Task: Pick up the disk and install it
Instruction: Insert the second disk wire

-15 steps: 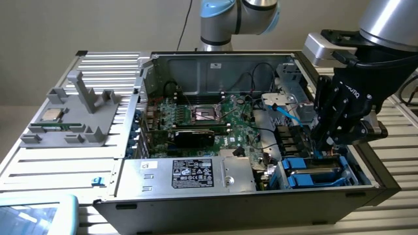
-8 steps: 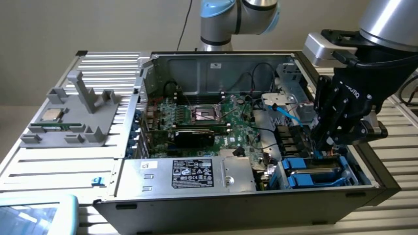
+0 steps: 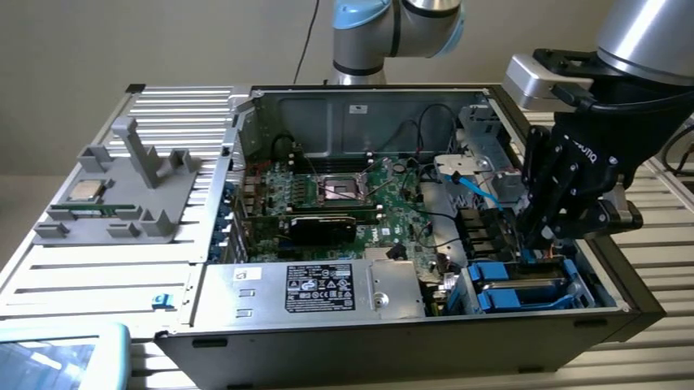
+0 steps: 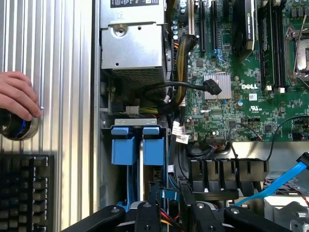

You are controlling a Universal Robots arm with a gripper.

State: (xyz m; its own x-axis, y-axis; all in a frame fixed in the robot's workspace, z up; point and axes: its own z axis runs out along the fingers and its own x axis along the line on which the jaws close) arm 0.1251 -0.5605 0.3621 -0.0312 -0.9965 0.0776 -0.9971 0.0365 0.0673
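Observation:
The disk [image 4: 154, 151], a flat drive in a bright blue carrier, stands on edge in the drive bay at the case's front corner, beside a second blue carrier [image 4: 123, 150]. In the exterior view the blue carriers [image 3: 522, 286] sit low on the right of the open computer case. My gripper [image 3: 538, 244] reaches down into that bay from above. In the wrist view its black fingers [image 4: 153, 195] stand a little apart with the disk's blue rear end between them, but my gripper [image 4: 169, 195] is not yet shut on the disk. The drive's label is hidden.
The green motherboard [image 3: 358, 199] and a silver power supply [image 3: 314, 288] fill the case. Blue cables [image 3: 472, 183] and black cables run near the bay. A grey fixture with a chip [image 3: 93, 191] stands on the left. A hand [image 4: 17, 94] rests on a round knob above a keyboard [image 4: 24, 191].

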